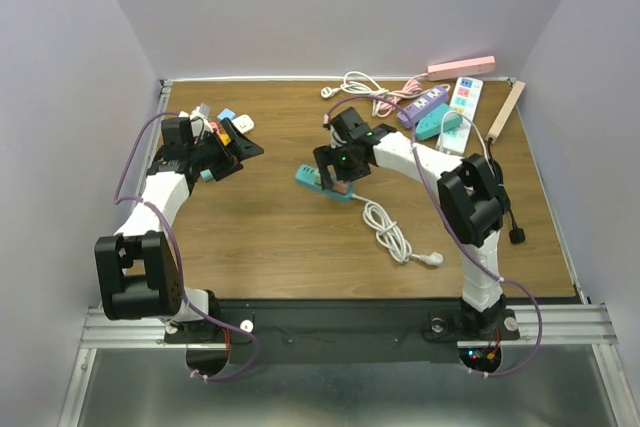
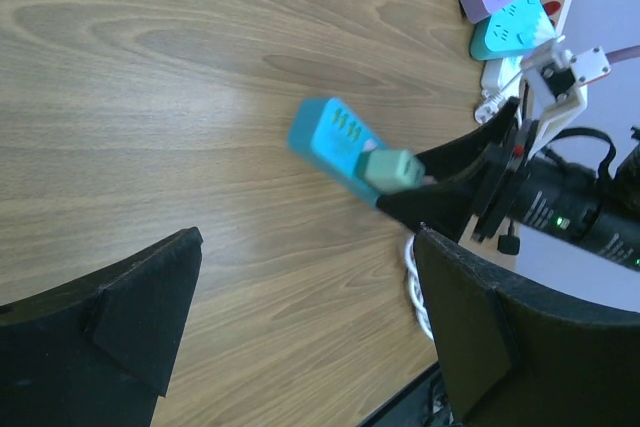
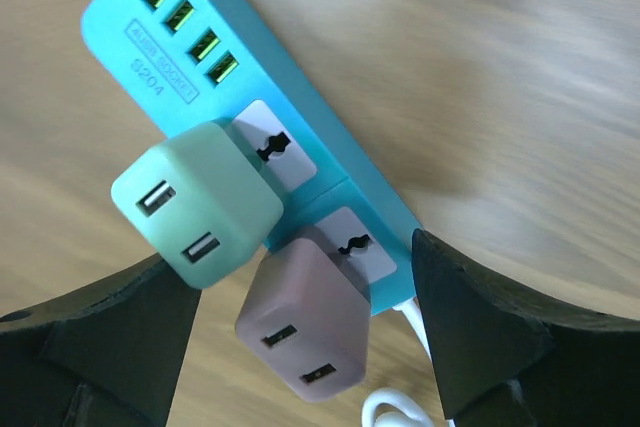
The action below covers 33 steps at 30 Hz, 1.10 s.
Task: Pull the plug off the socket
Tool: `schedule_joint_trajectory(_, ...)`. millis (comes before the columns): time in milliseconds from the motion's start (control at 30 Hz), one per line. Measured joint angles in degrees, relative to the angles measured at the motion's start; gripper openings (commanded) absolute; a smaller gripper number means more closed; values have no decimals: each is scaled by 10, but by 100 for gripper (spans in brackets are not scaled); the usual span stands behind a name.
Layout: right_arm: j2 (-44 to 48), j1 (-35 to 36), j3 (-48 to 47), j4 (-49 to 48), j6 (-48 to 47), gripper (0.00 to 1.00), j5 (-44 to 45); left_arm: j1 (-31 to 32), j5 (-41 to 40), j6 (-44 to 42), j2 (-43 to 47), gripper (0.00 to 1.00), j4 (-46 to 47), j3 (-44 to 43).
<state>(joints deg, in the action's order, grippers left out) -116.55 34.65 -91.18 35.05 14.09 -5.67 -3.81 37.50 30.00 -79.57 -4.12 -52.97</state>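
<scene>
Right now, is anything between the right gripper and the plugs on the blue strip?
Nothing visible. The open right gripper faces the blue strip, and the green charger and mauve charger show between its fingers. They sit side by side, so closing on one may catch the other.

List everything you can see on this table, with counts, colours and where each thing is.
strip: one, blue, centre
green charger: one, green, plugged into strip
mauve charger: one, mauve, plugged in beside it
cables: at least four, white, pink and black, one coiled by strip, others at back and right
spare strips: four, pink, purple, white, teal, back right
stick: one, wood, back right
black plug: one, black, right edge
small items: count unclear, mixed, back left
left gripper: one, black, open, back left
right gripper: one, black, open, around chargers
</scene>
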Motion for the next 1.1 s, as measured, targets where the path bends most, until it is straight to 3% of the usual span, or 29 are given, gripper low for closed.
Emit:
schedule_joint_trajectory(200,-20,47,-32,0,-11,93,-76,0,0,0,3,99,0,0)
schedule_joint_trajectory(300,-20,47,-45,5,-8,100,-66,0,5,-3,3,99,0,0)
schedule_joint_trajectory(400,-13,44,-57,5,-1,100,-31,0,11,-11,-3,97,-4,-4)
schedule_joint_trajectory(500,7,40,-62,5,22,100,24,1,13,-19,-26,88,-5,-21)
schedule_joint_trajectory(533,17,39,-62,5,30,100,35,2,14,-23,-38,80,-5,-29)
schedule_joint_trajectory(767,110,29,-13,-1,83,98,57,20,19,-41,-111,63,-9,-77)
schedule_joint_trajectory(833,134,29,21,-5,102,74,49,28,21,-44,-125,52,-10,-86)
schedule_joint_trajectory(867,140,29,35,-5,109,57,43,33,21,-45,-132,47,-11,-90)
schedule_joint_trajectory(900,150,29,59,-10,123,4,33,39,22,-47,-142,37,-11,-96)
schedule_joint_trajectory(933,158,29,80,-12,135,0,26,45,23,-49,-151,31,-10,-103)
schedule_joint_trajectory(1100,203,29,211,-11,206,0,-45,85,26,-56,-213,4,-8,-140)
